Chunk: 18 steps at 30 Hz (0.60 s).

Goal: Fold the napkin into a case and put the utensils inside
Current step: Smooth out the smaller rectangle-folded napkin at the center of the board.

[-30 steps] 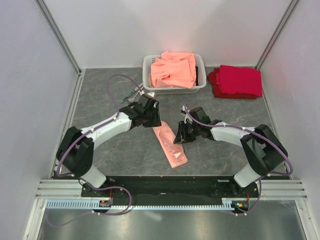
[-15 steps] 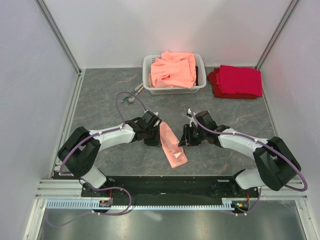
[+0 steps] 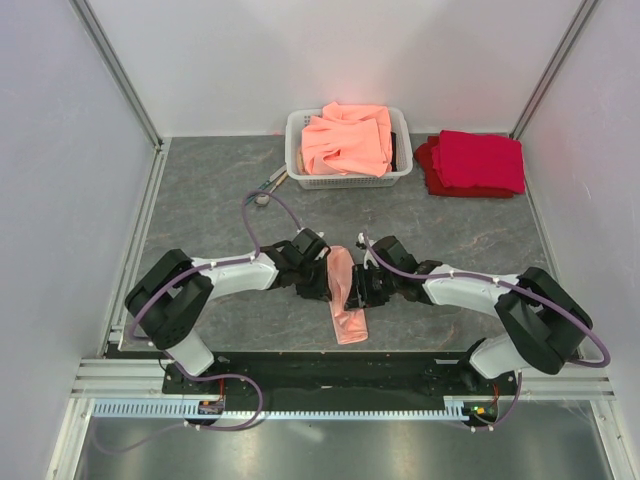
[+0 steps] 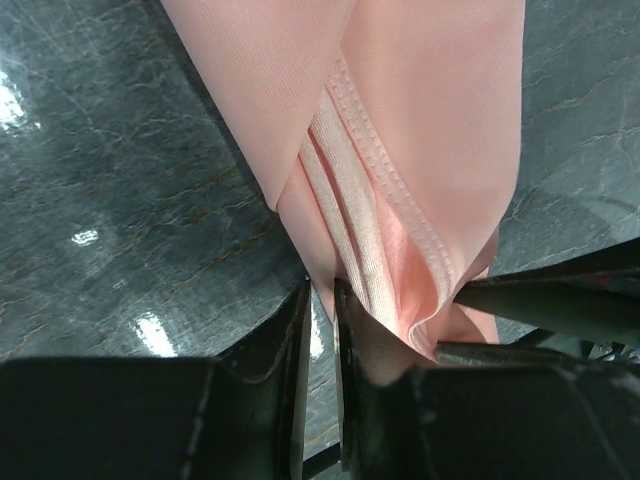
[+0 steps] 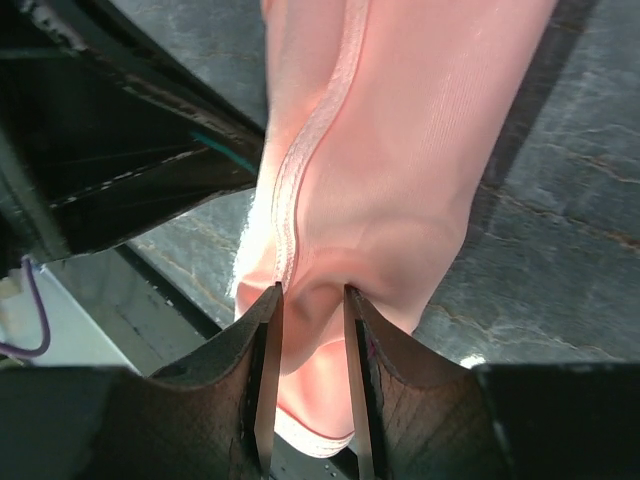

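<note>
The pale-pink napkin [image 3: 345,298] is folded into a narrow strip at the near middle of the table, bunched between both grippers. My left gripper [image 3: 322,284] is at its left edge. In the left wrist view [image 4: 320,292] its jaws are almost together, pinching the napkin's [image 4: 420,120] edge. My right gripper [image 3: 357,290] is at the strip's right edge. In the right wrist view [image 5: 313,292] its jaws are part open around a raised fold of the napkin [image 5: 400,150]. The utensils [image 3: 268,188] lie far back left, beside the basket, apart from both grippers.
A white basket [image 3: 296,135] heaped with orange-salmon cloths [image 3: 348,140] stands at the back. Deep red folded cloths [image 3: 475,162] lie to its right. Enclosure walls close in left and right. The black base rail [image 3: 330,368] runs along the near edge.
Both grippers have moved toward each other and nearer, closing on the napkin from either side. The napkin has gone from a flat diagonal strip to a narrower, bunched one.
</note>
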{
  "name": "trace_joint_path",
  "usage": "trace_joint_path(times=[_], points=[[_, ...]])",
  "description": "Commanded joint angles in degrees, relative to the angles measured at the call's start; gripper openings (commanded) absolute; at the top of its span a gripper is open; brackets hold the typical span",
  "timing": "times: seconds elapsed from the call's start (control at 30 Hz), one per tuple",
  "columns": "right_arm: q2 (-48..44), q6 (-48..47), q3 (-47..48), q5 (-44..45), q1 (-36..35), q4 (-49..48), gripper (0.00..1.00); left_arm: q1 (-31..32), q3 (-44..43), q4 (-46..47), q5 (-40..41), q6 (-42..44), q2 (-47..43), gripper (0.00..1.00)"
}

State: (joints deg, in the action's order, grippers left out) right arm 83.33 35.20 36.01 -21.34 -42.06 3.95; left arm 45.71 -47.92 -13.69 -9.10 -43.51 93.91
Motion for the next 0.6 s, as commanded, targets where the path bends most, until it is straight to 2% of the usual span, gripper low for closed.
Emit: trace_joint_path(times=[0.0, 0.3, 0.43, 0.57], points=[[-0.5, -1.1, 1.7, 3.8, 0.0, 1.8, 0.38, 0.3, 0.1, -1.2, 1.5, -1.5, -4.1, 0.23], [-3.9, -1.9, 4.2, 5.3, 0.0, 6.1, 0.4, 0.1, -0.9, -1.8, -2.3, -2.5, -5.9, 0.4], [-5.8, -1.3, 4.1, 5.1, 0.0, 6.8, 0.41, 0.2, -1.1, -1.2, -3.4, -2.2, -3.0, 0.4], [-8.4, -1.1, 3.8, 4.9, 0.0, 8.6, 0.4, 0.2, -0.6, -0.3, -3.2, -2.4, -0.7, 0.33]])
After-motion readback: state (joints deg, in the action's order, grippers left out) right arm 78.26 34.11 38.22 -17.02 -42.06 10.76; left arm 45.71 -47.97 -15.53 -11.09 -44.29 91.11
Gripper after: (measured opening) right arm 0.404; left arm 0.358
